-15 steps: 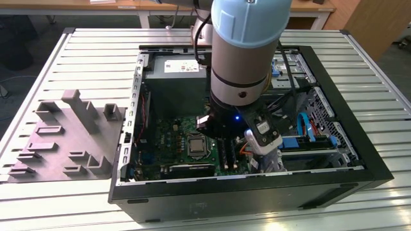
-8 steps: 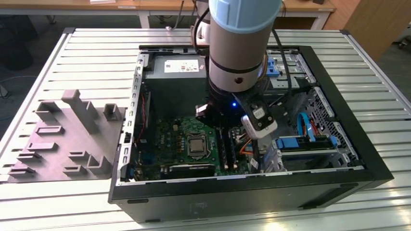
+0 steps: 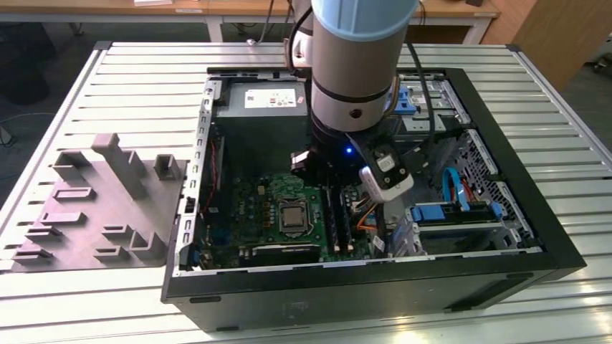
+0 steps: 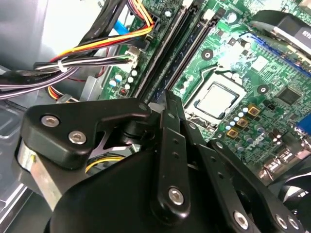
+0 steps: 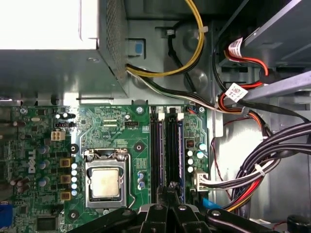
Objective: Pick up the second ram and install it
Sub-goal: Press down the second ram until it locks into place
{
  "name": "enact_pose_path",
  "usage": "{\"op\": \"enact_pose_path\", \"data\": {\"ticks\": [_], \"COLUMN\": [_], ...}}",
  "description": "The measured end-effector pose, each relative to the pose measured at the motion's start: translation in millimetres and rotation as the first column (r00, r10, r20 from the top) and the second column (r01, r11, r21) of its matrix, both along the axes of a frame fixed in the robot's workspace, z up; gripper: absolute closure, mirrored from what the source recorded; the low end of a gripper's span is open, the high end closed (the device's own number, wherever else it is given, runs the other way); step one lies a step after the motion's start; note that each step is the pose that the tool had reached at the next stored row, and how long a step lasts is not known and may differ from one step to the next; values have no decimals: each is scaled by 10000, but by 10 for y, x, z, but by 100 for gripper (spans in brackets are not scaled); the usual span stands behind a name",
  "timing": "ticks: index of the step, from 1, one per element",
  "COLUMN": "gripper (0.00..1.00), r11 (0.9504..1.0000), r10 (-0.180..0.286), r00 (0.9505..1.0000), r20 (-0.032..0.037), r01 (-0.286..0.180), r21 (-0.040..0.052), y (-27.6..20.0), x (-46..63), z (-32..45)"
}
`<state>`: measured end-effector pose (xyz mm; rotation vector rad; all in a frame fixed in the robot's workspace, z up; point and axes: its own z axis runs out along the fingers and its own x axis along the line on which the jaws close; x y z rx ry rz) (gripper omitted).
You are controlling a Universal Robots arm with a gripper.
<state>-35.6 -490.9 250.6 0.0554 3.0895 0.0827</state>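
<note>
Down inside the open computer case (image 3: 535,247), the end effector (image 5: 170,191) sits low over the memory slots (image 5: 165,150) of the green motherboard (image 5: 112,131), just beside the processor socket (image 5: 106,182). Its black fingers (image 4: 170,126) are drawn close together at the tip, above the near end of the slots; whether they pinch anything I cannot tell. The second ram (image 5: 178,155) appears as a dark blue-green strip standing in the slot farther from the socket. Bundled cables (image 5: 262,160) run along the slots' other side. The case rests on a slatted metal counter (image 3: 115,79), next to a grey holder block (image 3: 100,204).
</note>
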Motion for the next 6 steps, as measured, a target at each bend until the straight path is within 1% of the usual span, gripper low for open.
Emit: {"op": "enact_pose_path", "data": {"ticks": [6], "gripper": [89], "r11": [10000], "r10": [0], "r00": [10000], "r20": [-1], "r01": [0], "r21": [-2], "y": [0], "x": [0], "z": [13]}}
